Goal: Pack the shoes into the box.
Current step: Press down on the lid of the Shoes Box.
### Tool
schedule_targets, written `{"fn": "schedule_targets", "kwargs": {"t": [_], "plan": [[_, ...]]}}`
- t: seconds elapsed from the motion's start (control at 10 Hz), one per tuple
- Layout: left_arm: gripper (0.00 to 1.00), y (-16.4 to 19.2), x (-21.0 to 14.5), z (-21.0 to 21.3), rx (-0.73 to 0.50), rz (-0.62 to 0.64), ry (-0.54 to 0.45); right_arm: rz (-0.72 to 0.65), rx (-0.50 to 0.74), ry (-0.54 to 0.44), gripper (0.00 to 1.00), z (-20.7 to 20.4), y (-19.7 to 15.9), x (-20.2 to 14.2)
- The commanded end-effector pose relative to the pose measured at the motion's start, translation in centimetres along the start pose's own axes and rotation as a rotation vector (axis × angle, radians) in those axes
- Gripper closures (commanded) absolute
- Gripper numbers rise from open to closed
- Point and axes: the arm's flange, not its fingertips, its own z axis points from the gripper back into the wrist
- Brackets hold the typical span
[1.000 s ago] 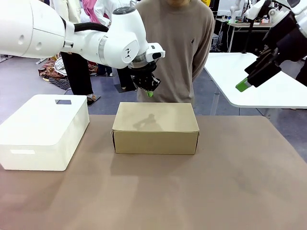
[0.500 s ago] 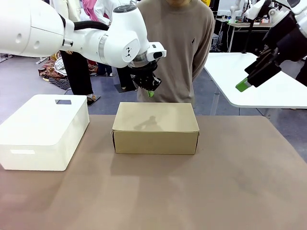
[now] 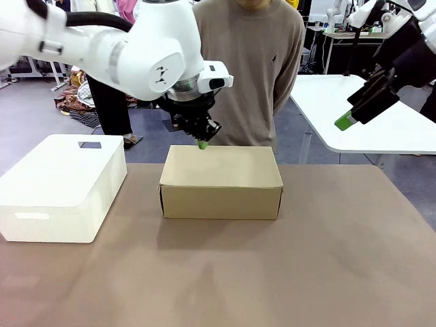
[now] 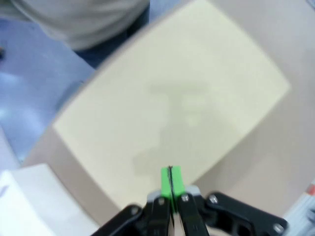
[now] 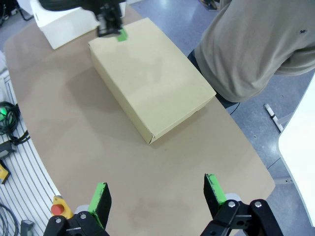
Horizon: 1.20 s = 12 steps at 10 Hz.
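Left end effector [image 3: 202,144]: I am keeping it clenched on nothing, green pads pressed together, tip hanging just over the box's far edge near its left corner.
Right end effector [image 5: 159,193]: I am holding it released, fingers spread wide, high above the counter [image 3: 327,259] off to my right.
Box [image 3: 221,178]: it is sitting mid-counter with its lid closed.
White box [image 3: 61,187]: it is resting on the counter to the left of the box.
Person [image 3: 255,61]: standing just behind the box.
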Motion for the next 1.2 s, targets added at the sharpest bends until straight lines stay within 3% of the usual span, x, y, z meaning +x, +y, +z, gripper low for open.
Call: {"fn": "schedule_targets", "kwargs": {"t": [0.0,0.1,0.6,0.9,1.1], "plan": [[1.0,0.9,-5.0,2.3,-0.01,0.027,-0.032,-0.016,-0.015,0.003,0.0,0.0,-0.1,0.4],[0.94,1.3,-7.0,3.4,-0.04,0.023,-0.058,-0.016,-0.015,0.003,0.0,0.0,-0.1,0.4],[0.0,3.0,-13.0,9.9,-0.114,-0.096,-0.011,-0.016,-0.015,0.003,0.0,0.0,-0.1,0.4],[0.0,2.5,-13.5,13.3,-0.116,-0.162,0.021,-0.016,-0.015,0.003,0.0,0.0,-0.1,0.4],[0.0,2.2,-13.9,14.2,-0.116,-0.186,-0.033,-0.016,-0.015,0.003,0.0,0.0,-0.1,0.4]]}}
